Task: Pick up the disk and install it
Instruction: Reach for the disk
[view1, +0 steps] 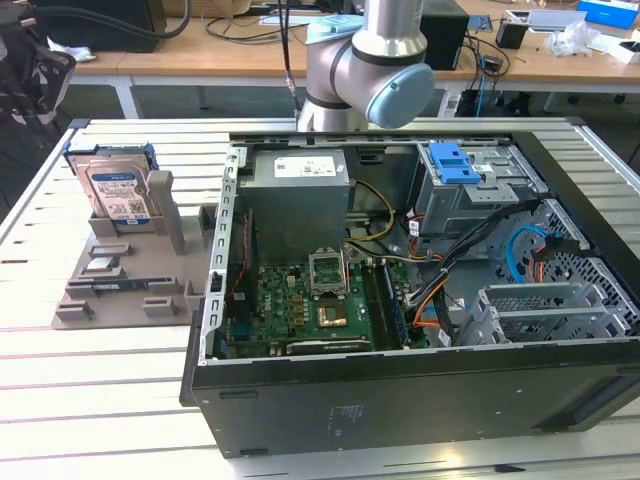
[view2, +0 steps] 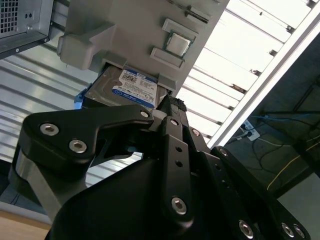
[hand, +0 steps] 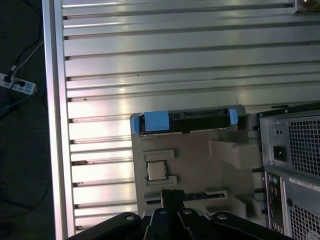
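- Disk (view1: 115, 190) stood on edge in the slot at one end of the grey stand (view1: 120, 272), long axis upright, label facing across the stand's base.
- Bare slatted table (hand: 150, 50) lay beyond that end; the computer case (view1: 400, 400) stood beside the stand.
- My claw (hand: 170, 192) hung over the stand, fingertips together, gripping nothing.

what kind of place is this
Probably a robotics lab or workshop: a robot arm stands by an open PC case with its boards and wiring exposed, and desks strewn with cables and gear run along the back.
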